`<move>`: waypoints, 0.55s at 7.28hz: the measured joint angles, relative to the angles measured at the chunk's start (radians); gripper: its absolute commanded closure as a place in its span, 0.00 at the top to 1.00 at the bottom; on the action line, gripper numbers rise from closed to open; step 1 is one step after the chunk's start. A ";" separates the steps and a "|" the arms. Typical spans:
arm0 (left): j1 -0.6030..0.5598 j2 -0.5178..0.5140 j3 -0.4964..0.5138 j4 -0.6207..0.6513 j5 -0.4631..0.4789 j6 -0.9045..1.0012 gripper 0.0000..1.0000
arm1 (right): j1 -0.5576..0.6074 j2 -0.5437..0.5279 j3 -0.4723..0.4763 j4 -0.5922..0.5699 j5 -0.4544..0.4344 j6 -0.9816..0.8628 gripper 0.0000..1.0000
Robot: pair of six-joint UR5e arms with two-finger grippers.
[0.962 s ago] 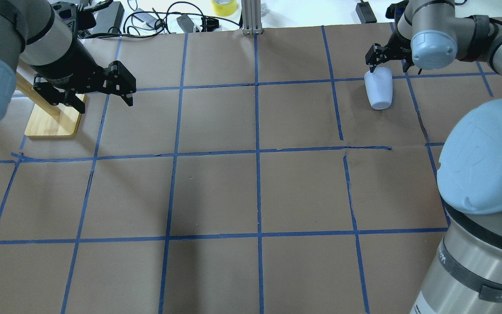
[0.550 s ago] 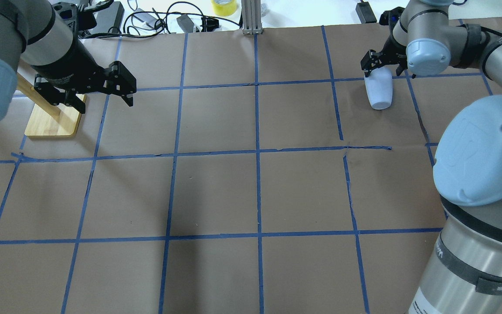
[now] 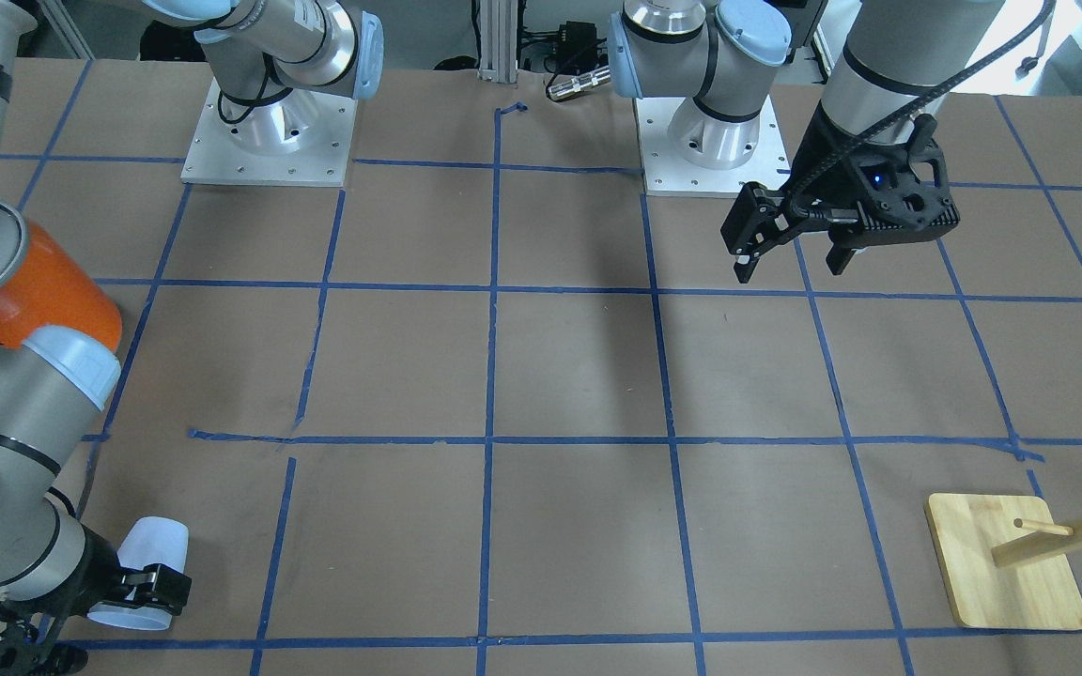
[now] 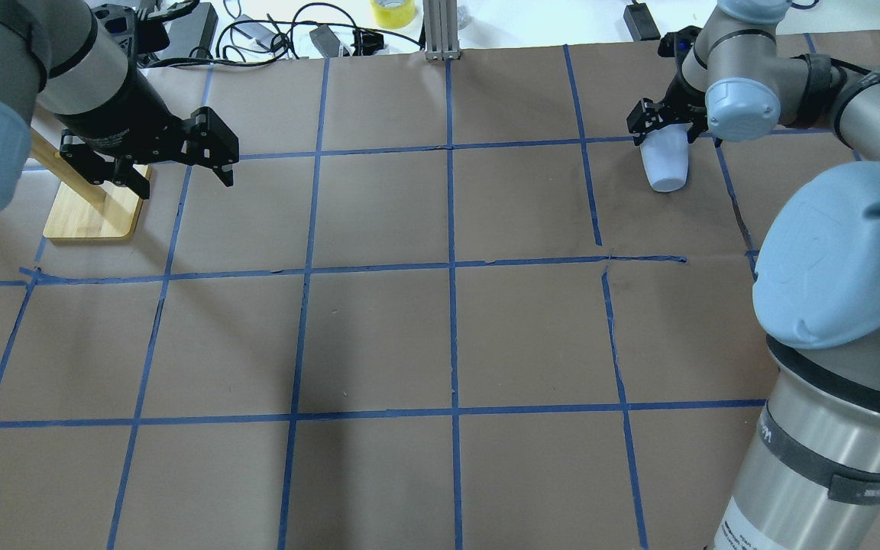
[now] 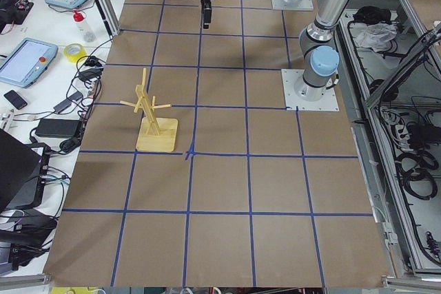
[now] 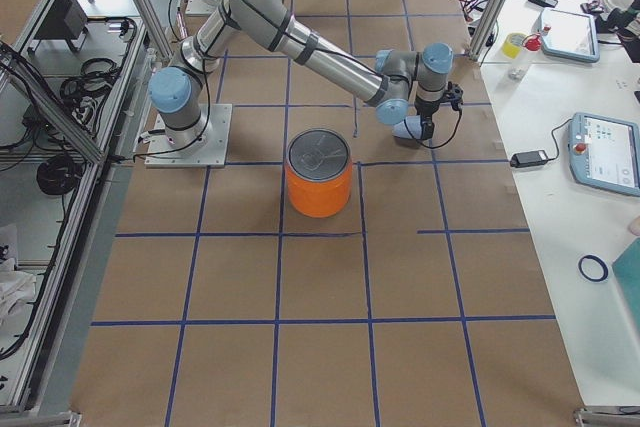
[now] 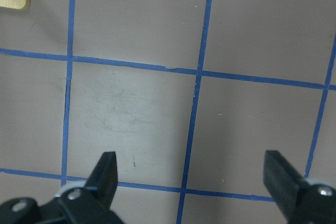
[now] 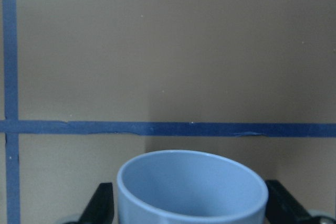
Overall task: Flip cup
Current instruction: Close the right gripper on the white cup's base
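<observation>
The pale blue-white cup (image 4: pixel 663 164) lies on its side in the far right square. Its narrow base points toward the robot, and it also shows in the front view (image 3: pixel 154 552) and right side view (image 6: pixel 406 129). My right gripper (image 4: pixel 660 126) is open, with a finger on each side of the cup's rim. In the right wrist view the bluish mouth (image 8: pixel 191 187) faces the camera between the fingers (image 8: pixel 102 205). My left gripper (image 4: pixel 180 179) is open and empty above the table at the far left, and only bare paper shows under it in the left wrist view (image 7: pixel 191 182).
A large orange can (image 6: pixel 319 175) with a silver top stands near the right arm, on the robot's side of the cup. A wooden peg stand (image 4: pixel 92 214) sits at the far left beside the left gripper. Cables and a tape roll (image 4: pixel 393 11) lie beyond the far edge.
The right arm has brought its open gripper down around the cup's rim. The cup has hardly moved. The left arm has not moved.
</observation>
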 measured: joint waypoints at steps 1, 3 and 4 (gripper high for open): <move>0.002 -0.001 0.000 -0.001 0.000 0.000 1.00 | 0.000 0.002 0.001 0.003 0.000 0.000 0.85; 0.006 -0.002 -0.001 -0.011 0.005 0.000 1.00 | 0.000 0.002 0.004 0.010 -0.002 0.000 0.46; 0.007 -0.003 -0.001 -0.010 0.006 0.000 1.00 | 0.000 0.000 0.007 0.013 -0.002 -0.001 0.28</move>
